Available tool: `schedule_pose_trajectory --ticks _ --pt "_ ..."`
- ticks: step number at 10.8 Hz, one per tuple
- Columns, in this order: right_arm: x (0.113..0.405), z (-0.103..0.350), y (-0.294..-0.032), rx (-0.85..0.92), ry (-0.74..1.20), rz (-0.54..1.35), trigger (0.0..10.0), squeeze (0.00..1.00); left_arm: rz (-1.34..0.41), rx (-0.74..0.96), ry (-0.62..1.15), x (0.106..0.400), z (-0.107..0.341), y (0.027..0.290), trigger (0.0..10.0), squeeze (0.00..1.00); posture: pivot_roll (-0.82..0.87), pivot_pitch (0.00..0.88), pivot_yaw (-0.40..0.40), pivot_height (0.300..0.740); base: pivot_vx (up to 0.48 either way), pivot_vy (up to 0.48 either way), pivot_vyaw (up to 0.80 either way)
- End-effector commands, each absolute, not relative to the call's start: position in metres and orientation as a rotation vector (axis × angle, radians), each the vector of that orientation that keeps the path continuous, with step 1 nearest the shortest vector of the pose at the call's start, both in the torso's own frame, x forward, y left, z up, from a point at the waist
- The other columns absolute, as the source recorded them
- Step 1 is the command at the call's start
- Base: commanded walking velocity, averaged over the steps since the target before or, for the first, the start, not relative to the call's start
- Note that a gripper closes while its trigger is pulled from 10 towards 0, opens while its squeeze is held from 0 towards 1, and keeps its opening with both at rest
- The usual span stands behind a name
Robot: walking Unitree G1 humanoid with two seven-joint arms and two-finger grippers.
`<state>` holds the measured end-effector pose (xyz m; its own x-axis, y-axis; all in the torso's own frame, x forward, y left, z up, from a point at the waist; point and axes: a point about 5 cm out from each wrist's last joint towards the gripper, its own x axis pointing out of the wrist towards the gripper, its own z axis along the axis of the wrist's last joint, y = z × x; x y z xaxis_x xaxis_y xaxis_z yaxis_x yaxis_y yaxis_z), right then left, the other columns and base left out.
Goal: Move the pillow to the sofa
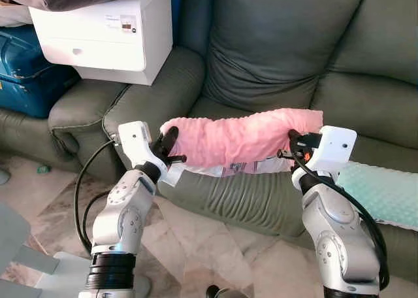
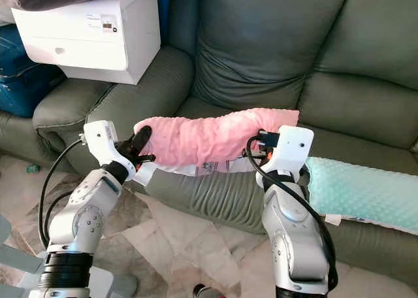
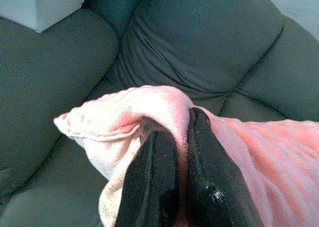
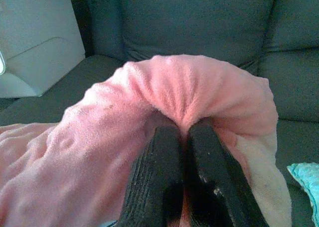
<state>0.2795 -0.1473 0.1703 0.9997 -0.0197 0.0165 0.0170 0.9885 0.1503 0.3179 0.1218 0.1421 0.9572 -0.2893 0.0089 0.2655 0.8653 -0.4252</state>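
Counting stuff first: one long pink fuzzy pillow (image 1: pixel 238 139), one dark green leather sofa (image 1: pixel 281 56), one mint-green bumpy cushion (image 1: pixel 382 192) lying on the seat at the robot's right, one white boxy printer (image 1: pixel 104 33) sitting on the sofa's armrest, and one blue suitcase (image 1: pixel 26 76) behind that. Both arms are carrying the pillow, which is hanging stretched between them, just over the front edge of the sofa seat. The left gripper (image 3: pixel 180 137) is pinching the pillow's left end, its fingers (image 3: pixel 154 182) clamped nearly together with a fold of pink fabric squeezed between. The right gripper (image 4: pixel 183 130) is doing the same at the right end, fingers (image 4: pixel 207 177) clenched tight on a bunched ridge of fabric. Seat space behind the pillow is looking open, up to the back cushions.
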Motion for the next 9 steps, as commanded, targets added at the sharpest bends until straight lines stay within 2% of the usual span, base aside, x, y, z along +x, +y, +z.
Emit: schedule_pose_trajectory --ticks 1,9 --pt "0.2772 0.1781 -0.1488 0.148 -0.05 -0.014 10.0 0.0 -0.315 -0.436 0.061 0.3177 0.1423 0.1165 10.0 0.0 -0.15 0.134 -0.045 0.74 0.0 -0.48 -0.77" --pt "0.2769 0.1769 -0.148 0.148 -0.042 -0.01 10.0 0.0 -0.299 -0.444 0.049 0.3177 0.1438 0.1185 10.0 0.0 -0.15 0.136 -0.046 0.74 0.0 0.0 -0.77"
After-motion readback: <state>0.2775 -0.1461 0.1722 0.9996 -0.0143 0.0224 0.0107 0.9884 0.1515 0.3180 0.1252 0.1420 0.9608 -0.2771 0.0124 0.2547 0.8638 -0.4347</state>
